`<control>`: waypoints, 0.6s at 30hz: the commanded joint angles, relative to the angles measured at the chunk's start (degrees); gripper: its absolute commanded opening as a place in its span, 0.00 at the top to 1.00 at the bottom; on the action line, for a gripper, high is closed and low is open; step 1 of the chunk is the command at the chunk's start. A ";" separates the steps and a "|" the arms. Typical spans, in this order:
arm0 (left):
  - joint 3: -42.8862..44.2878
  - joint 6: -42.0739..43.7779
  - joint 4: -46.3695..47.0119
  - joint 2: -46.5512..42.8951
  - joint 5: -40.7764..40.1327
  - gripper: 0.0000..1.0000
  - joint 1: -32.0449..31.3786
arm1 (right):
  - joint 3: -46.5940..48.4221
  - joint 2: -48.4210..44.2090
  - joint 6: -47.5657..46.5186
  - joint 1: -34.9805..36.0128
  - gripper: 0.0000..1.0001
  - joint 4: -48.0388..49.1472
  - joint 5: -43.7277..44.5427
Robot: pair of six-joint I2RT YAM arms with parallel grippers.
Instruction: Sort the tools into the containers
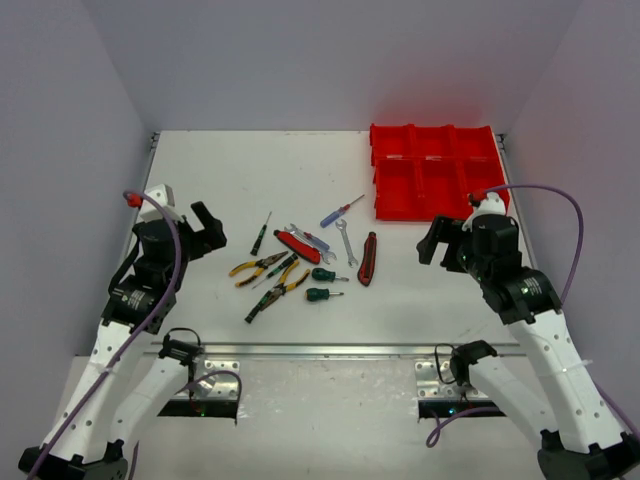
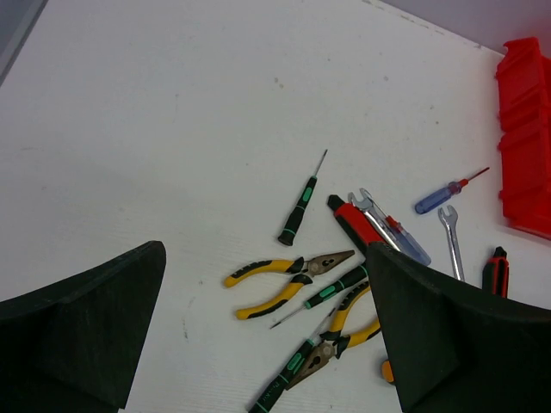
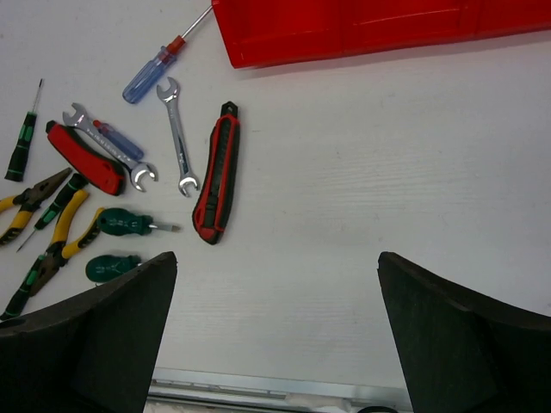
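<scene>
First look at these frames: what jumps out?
Bright red bins at the far right of the table, no tool visible in them. A scatter of tools lies in the middle. The left gripper and right gripper hang open either side of it, holding nothing.

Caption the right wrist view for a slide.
Open right end effector over the table: red-black cutter beside a silver wrench, red bins at top.

White table (image 1: 220, 170) under scattered tools (image 1: 297, 245) and red containers (image 1: 432, 160)

The tools (image 1: 297, 246) lie clustered on the table (image 1: 220, 170), the containers (image 1: 436, 160) behind them to the right.
</scene>
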 commanded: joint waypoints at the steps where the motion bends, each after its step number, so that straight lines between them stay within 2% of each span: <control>1: 0.74 -0.61 2.10 -0.76 0.29 0.00 -0.58 | 1.37 0.01 1.13 0.10 0.01 0.63 1.62; 5: 0.60 -0.69 2.41 -0.98 0.83 0.00 -0.58 | -0.02 -0.50 3.35 0.10 0.01 2.49 0.54; 8: 0.51 -0.61 2.41 -1.27 0.84 0.00 -0.58 | -1.34 -0.24 3.95 0.10 0.01 5.81 -4.98; 11: 0.51 -0.61 2.49 -1.50 0.84 0.00 -0.58 | -0.60 2.83 4.85 0.10 0.01 6.36 -6.16; 14: 0.43 -0.52 2.59 -1.43 0.92 0.00 -0.58 | 2.59 9.27 5.06 0.09 0.01 5.56 -7.07; 18: 0.15 -0.34 2.61 -1.69 1.38 0.00 -0.58 | 7.26 24.94 6.43 0.56 0.01 5.13 -8.71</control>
